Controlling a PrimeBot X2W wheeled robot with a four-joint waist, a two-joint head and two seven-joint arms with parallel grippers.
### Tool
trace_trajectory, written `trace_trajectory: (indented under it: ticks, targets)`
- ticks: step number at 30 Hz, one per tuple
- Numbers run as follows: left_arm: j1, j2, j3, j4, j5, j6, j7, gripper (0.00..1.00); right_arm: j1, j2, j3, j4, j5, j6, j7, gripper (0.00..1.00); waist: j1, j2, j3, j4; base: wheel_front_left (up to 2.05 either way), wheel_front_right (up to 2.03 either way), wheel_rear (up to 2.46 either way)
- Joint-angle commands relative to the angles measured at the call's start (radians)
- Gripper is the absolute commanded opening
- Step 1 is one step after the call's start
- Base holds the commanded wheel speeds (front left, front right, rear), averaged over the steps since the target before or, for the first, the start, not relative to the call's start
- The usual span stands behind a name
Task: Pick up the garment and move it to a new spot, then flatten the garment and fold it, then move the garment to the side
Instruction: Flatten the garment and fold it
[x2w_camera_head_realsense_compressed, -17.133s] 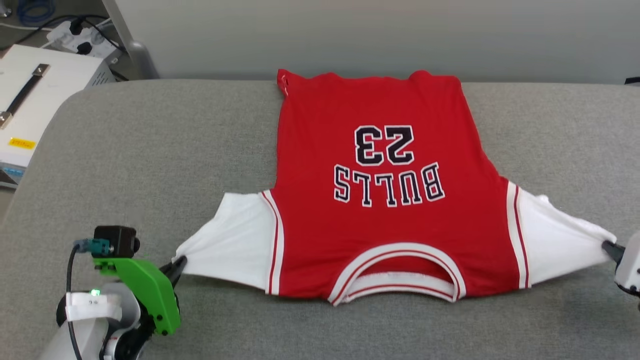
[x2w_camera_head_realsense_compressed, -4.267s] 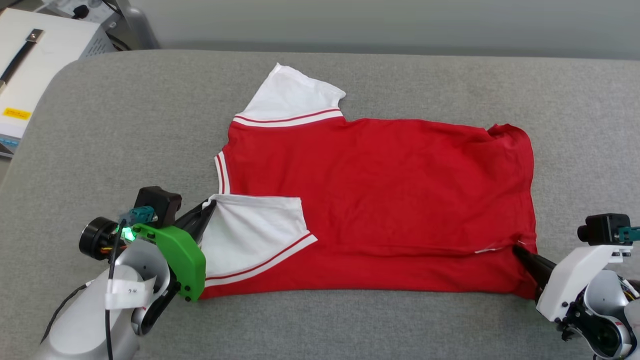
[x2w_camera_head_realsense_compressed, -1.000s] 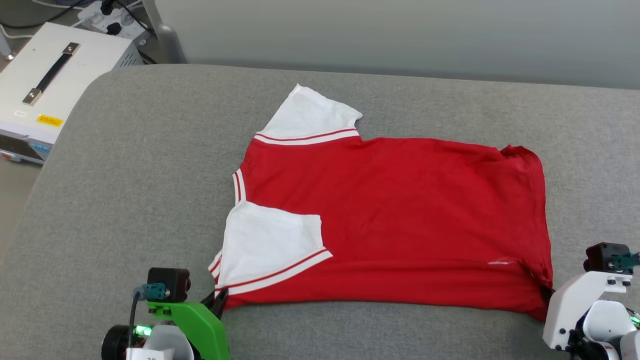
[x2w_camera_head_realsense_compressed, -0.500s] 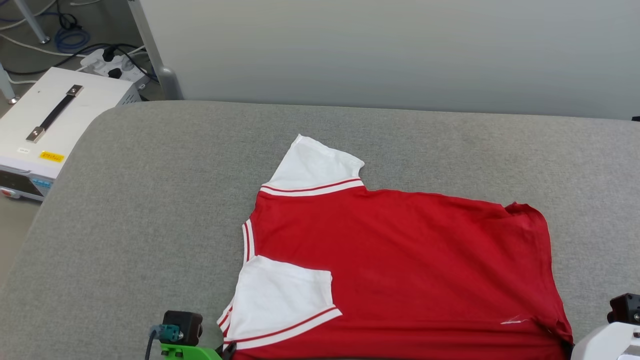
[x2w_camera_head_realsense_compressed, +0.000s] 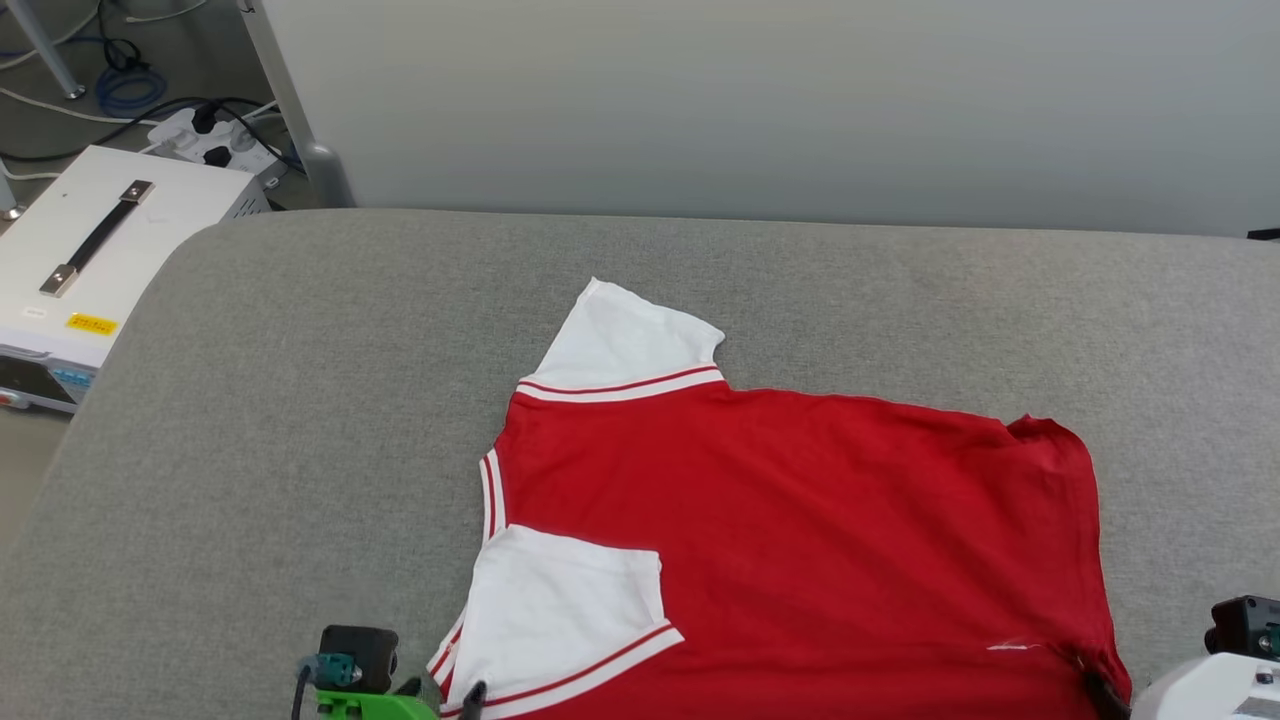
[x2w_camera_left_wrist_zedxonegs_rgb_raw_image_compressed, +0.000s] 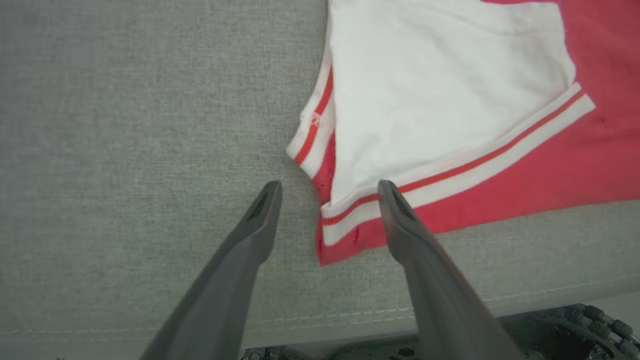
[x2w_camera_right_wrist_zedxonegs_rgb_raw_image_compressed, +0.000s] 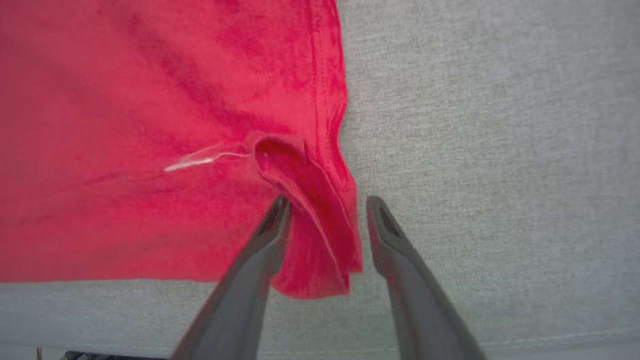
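On grey cushion (x2w_camera_head_realsense_compressed: 300, 400), garment (x2w_camera_head_realsense_compressed: 800, 560) folded flat; left gripper (x2w_camera_left_wrist_zedxonegs_rgb_raw_image_compressed: 328, 187) and right gripper (x2w_camera_right_wrist_zedxonegs_rgb_raw_image_compressed: 327, 202) at near corners, jaws apart astride cloth.

At seven o'clock I see my green bracket (x2w_camera_head_realsense_compressed: 372, 706) carrying a black camera cube (x2w_camera_head_realsense_compressed: 358, 646) with a teal plug (x2w_camera_head_realsense_compressed: 334, 668) and dark cable (x2w_camera_head_realsense_compressed: 298, 692). At five o'clock there's a white bracket (x2w_camera_head_realsense_compressed: 1205, 692). My fingers (x2w_camera_left_wrist_zedxonegs_rgb_raw_image_compressed: 235, 270) are long, dark grey and tapered.

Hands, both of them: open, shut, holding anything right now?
Left hand: open, holds nothing; a sleeve-side corner of the garment sits between its fingers.
Right hand: open, holds nothing; a fold of the garment's hem sits between its fingers.
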Motion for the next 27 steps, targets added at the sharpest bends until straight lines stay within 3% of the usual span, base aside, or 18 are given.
trace_trajectory:
  ticks: [1, 10, 16, 22, 27]
  targets:
    - [-0.027, -0.001, 0.013, -0.002, 0.013, 0.003, -0.028, 1.0, -0.024, -0.015, 0.01, -0.006, 0.013, -0.001, -0.026, 1.0, 0.0, -0.0001, -0.003, -0.001, 0.0, 0.0, 0.0]
    - [-0.09, -0.009, 0.063, -0.07, 0.075, -0.041, -0.258, 1.0, -0.081, -0.091, 0.069, -0.078, 0.05, -0.001, -0.255, 1.0, 0.0, -0.0001, -0.012, -0.019, 0.0, 0.0, 0.0]
    - [-0.129, -0.022, 0.095, -0.111, 0.125, -0.065, -0.374, 1.0, -0.109, -0.101, 0.117, -0.102, 0.058, -0.001, -0.403, 1.0, 0.0, -0.0001, 0.02, -0.048, 0.0, 0.0, 0.0]
    - [-0.244, 0.0, 0.098, -0.12, 0.174, -0.106, -0.357, 1.0, -0.143, -0.095, 0.153, -0.136, 0.064, -0.001, -0.468, 1.0, 0.0, -0.0001, 0.104, -0.095, 0.0, 0.0, 0.0]
    - [-0.422, 0.037, 0.075, -0.083, 0.195, -0.168, -0.219, 1.0, -0.18, -0.09, 0.176, -0.172, 0.06, -0.001, -0.482, 1.0, 0.0, -0.0001, 0.193, -0.14, 0.0, 0.0, 0.0]
